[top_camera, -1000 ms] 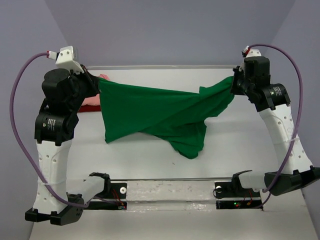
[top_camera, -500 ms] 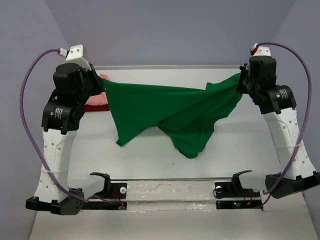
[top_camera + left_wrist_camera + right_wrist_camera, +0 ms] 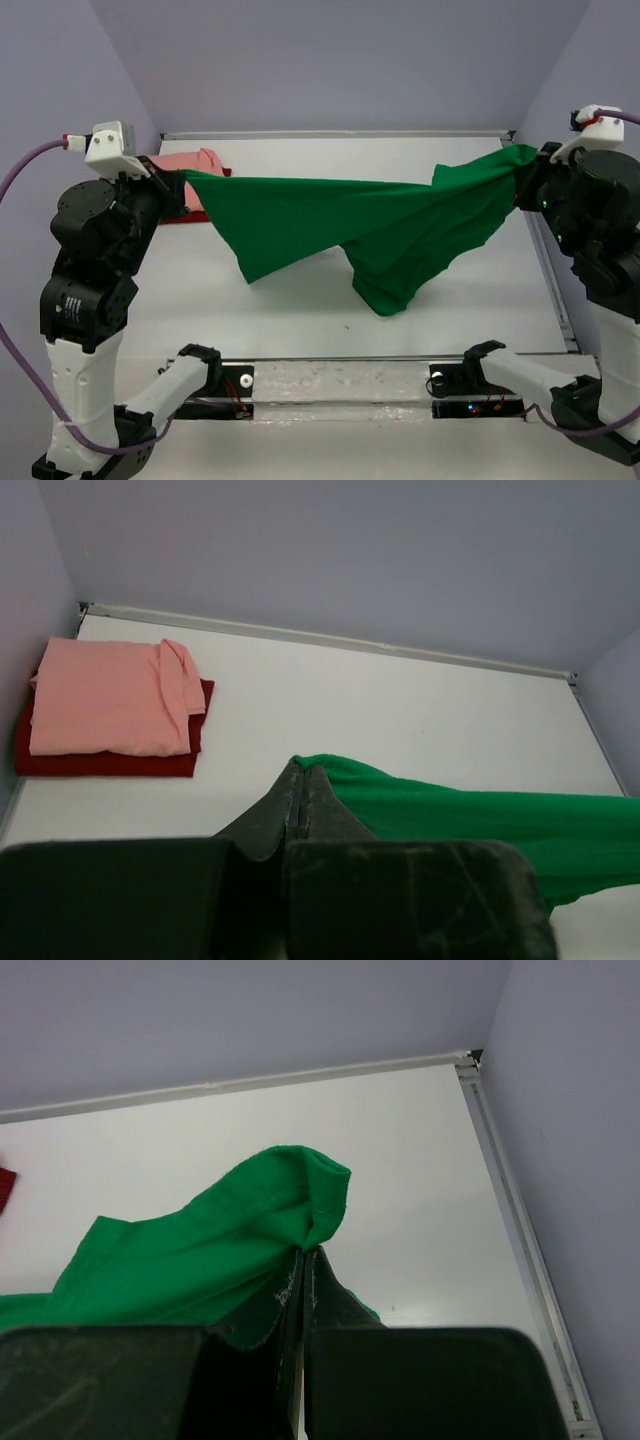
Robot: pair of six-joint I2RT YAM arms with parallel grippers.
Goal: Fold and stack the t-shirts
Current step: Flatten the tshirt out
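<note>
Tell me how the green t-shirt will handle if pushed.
Likely floppy: the green t-shirt sags in loose folds between its two pinched ends. Probably light: small pinches hold it. Pushed, it would probably bunch.

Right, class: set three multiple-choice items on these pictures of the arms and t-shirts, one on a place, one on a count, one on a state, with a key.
1. Where on the table is the salmon pink shirt?
A. Middle, alone.
B. Far left corner, on the dark red shirt.
C. Near right corner, unfolded.

2. How many shirts are in view?
A. Two.
B. Three.
C. Four.

3. What state is the green shirt in?
A. Folded flat.
B. Hanging from one gripper.
C. Stretched between the left gripper and right gripper, both shut on it.

Key: 1 B, the left wrist view shows pink stacked on red in that corner; 2 B, green, pink and red show; 3 C, each gripper pinches a green edge.
</note>
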